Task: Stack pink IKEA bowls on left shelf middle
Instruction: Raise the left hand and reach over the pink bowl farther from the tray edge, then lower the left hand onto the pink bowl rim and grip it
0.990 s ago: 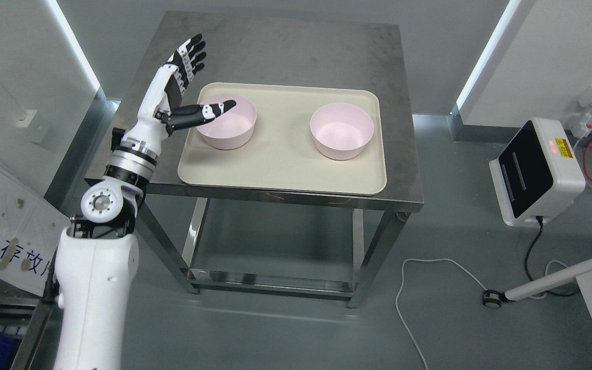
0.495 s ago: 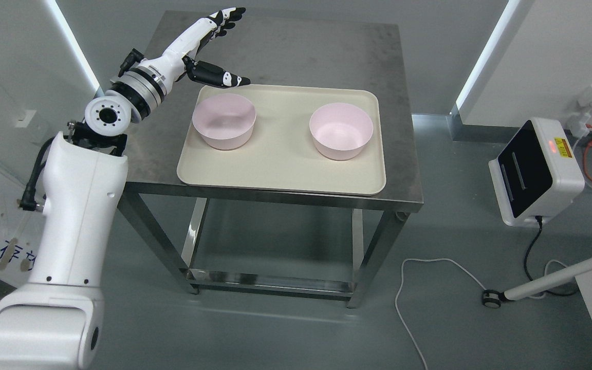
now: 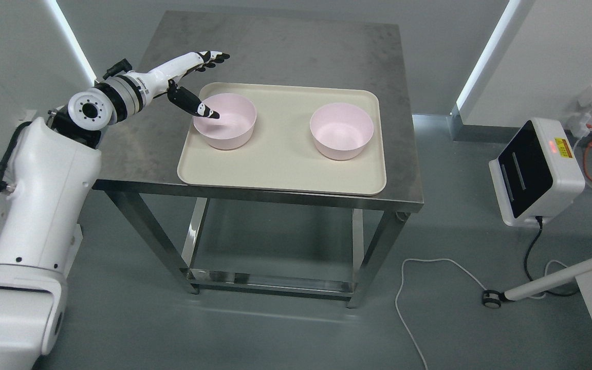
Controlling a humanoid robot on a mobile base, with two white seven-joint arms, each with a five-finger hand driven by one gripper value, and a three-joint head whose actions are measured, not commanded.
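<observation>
Fingers [image 3: 213, 55] spread wide, left hand [image 3: 193, 77] holding nothing.
Thumb tip over rim of near round pink plastic bowl [image 3: 226, 123] on cream rectangular tray [image 3: 280, 164].

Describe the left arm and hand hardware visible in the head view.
The left arm has glossy white shells, a round silver joint disc with a ring of bolt holes, a ribbed metallic wrist collar, and a black cable looped at the upper arm. The left hand has a white back, black finger segments and a black thumb with white marks. The right arm is out of view.

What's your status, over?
Left hand open, thumb over left pink bowl. Right pink bowl untouched on tray. Bowls unstacked. Nothing blocking.
</observation>
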